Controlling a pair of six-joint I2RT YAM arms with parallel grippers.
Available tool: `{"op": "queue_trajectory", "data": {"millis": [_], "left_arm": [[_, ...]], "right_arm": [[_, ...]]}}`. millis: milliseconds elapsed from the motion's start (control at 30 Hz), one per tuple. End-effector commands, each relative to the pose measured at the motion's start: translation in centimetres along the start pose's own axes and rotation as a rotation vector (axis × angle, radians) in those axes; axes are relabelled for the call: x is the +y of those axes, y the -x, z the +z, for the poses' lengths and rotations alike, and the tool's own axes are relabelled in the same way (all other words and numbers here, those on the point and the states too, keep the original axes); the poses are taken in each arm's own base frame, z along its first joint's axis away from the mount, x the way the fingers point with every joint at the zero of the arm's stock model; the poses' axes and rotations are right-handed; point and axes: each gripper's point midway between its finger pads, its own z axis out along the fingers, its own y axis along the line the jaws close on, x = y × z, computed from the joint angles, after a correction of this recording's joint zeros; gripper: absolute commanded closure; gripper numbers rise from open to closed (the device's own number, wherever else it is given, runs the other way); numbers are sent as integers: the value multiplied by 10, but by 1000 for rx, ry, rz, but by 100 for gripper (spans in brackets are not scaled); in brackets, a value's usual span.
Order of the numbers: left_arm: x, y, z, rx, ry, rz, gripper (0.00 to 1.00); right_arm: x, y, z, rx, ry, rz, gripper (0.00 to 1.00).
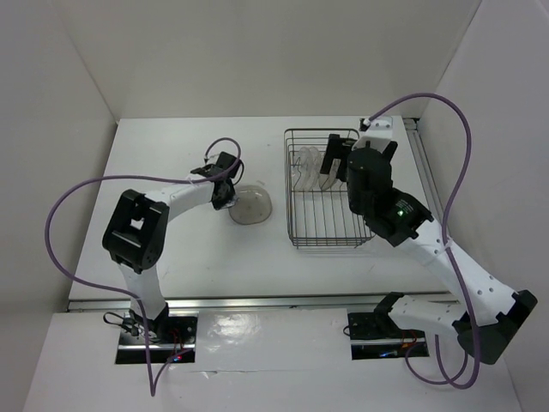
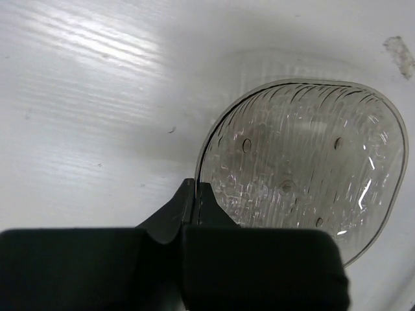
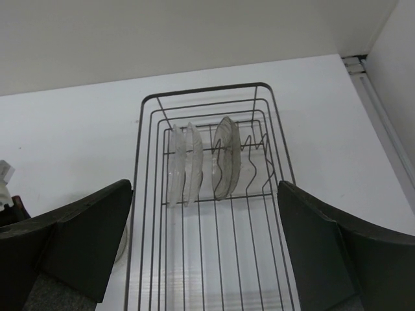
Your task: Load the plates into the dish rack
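Top external view has the dish rack [image 1: 296,184] standing toward the far right corner of the desk, with the right gripper [image 1: 337,160] hanging above its far end. Right wrist view shows that gripper's fingers [image 3: 84,243] spread wide and holding nothing. Beneath them, three plates stand on edge between the rack's prongs: two clear plates [image 3: 181,165] close together, and a third plate [image 3: 225,157] just to their right, whose tint is hard to judge.

A smoky grey plate [image 1: 253,207] lies near the middle of the desk, just off the rack's left side. The left gripper [image 1: 225,190] sits at that plate's left rim. In the left wrist view its fingers [image 2: 206,197] are pressed together right at the rim, possibly nipping it, though the angle leaves that unclear.
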Motion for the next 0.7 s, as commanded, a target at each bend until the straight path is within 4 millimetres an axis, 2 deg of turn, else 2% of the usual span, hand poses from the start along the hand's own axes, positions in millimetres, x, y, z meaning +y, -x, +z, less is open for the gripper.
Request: {"op": "queue_trajectory", "data": {"millis": [0,33,67,100,167,200,233,300,333,367,400,500,667], "left_arm": [[55,-8,-2,27,222,16,100],[64,-2,-11,22,243,-13,100],[64,10,-29,-30,229,-51,100],[65,18,-42,-64,220,-72,100],[65,32,-68,-125,184,-107,100],[67,38,-82,-163,167,-122,100],[59,54,-114,-240,89,-127,100],[38,57,-142,-290,-52,-13,100],[23,60,-167,-314,-173,3,100],[13,54,-179,-316,-221,39,100],[6,55,-190,-329,-261,69,100],[-6,41,-213,-317,-373,125,100],[-3,23,-215,-316,-416,151,100]], "right_arm": [[26,0,-1,-12,128,1,0],[34,-2,0,-14,170,0,0],[41,-8,0,-7,217,-23,0],[59,-12,-5,6,321,-29,0],[74,-6,-6,-12,419,-3,0],[80,-13,-6,-7,475,-28,0],[96,-12,-15,-1,592,-24,0],[109,-24,-10,17,686,-36,0],[121,-27,-20,20,796,-48,0],[129,-26,-20,-5,837,-41,0],[134,-40,-19,14,864,-47,0],[151,-51,-22,16,963,-31,0],[168,-70,-19,87,1035,-29,0]]}}
